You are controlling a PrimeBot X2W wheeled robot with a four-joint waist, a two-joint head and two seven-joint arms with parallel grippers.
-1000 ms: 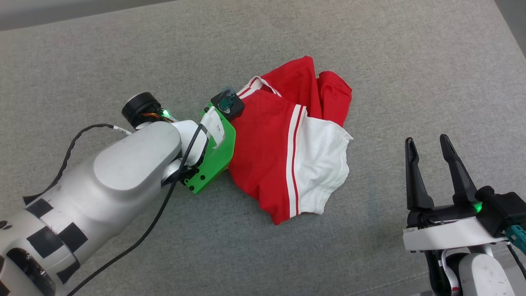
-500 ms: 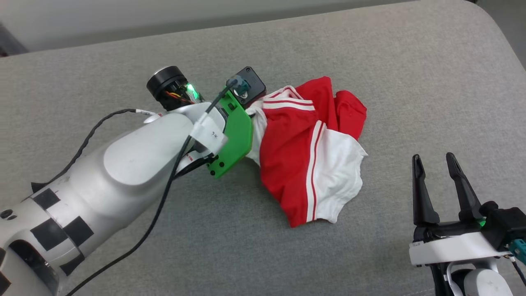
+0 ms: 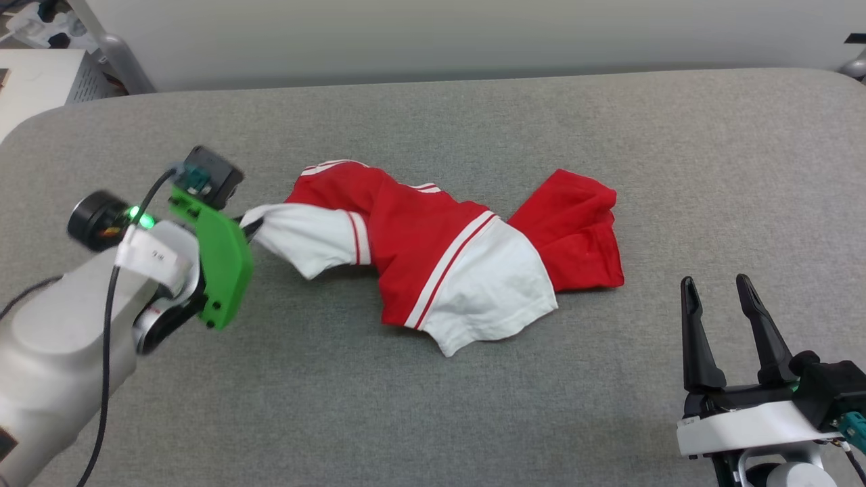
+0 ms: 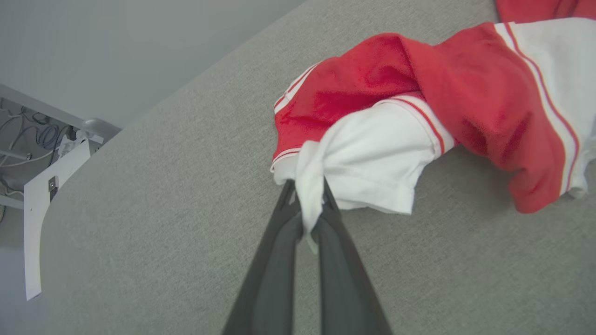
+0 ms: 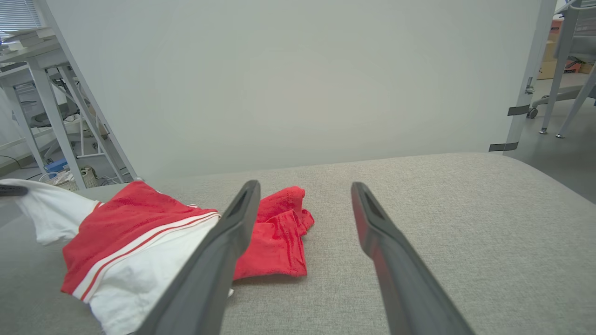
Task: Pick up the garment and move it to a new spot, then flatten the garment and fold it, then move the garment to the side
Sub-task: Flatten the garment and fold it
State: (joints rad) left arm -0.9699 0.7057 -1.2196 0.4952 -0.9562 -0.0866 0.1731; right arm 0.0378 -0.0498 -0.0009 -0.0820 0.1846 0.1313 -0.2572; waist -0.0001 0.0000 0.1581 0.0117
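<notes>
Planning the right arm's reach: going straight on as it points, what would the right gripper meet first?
Probably nothing: the right gripper points over bare grey pad toward the wall; the garment lies to its left.

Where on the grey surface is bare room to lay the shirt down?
Bare: the wide strip in front of the shirt, left of the right claw; also the band behind the shirt. Crowded: far left, where the left claw pinches a white sleeve.
</notes>
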